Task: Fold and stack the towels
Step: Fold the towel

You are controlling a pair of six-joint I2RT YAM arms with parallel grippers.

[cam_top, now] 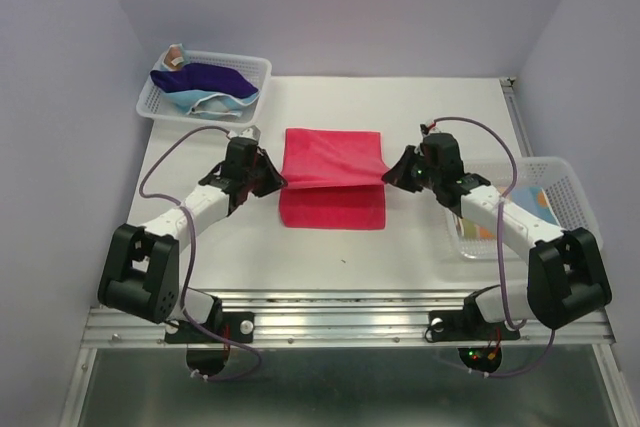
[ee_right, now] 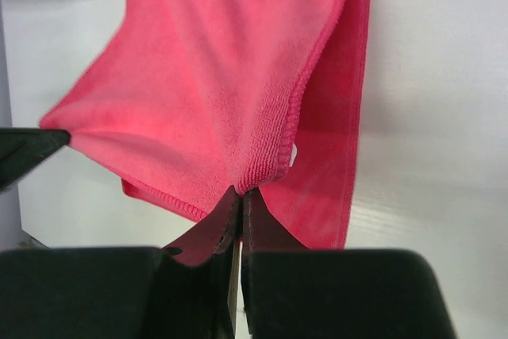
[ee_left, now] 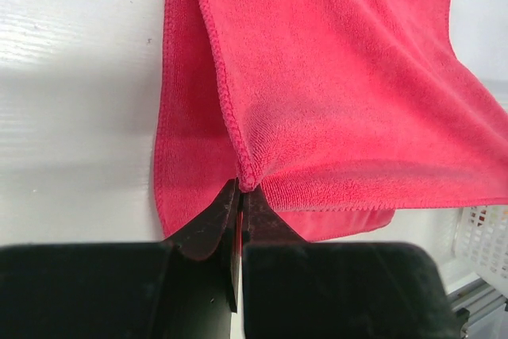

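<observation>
The left gripper [ee_left: 240, 190] is shut, its jaws clamped on a hemmed corner of the bright pink towel [ee_left: 341, 101]. The right gripper [ee_right: 240, 194] is likewise pressed together on the opposite corner. Between the two, an upper layer of the towel is held stretched and slightly raised. A lower layer lies flat on the white table [cam_top: 430, 107] and shows as a darker strip on the near side. The towel is placed at the middle of the table, between the two arms.

Just outside the right arm, a white mesh basket [cam_top: 575, 179] is set at the table's right edge. Something pale and patterned lies in it, mostly hidden by the arm. At the far left corner, well apart from the grippers, a second mesh basket [cam_top: 258, 63] holds a navy-purple towel [cam_top: 212, 77], a light blue towel [cam_top: 198, 100] under it, and a scrap of orange-patterned cloth [cam_top: 177, 56] at its back.

Bare table is seen beyond the pink towel up to the far wall, and on the near side down to the metal rail [cam_top: 350, 319]. Purple cables [cam_top: 170, 162] loop beside each arm. Side walls close in the table on the left and right.
</observation>
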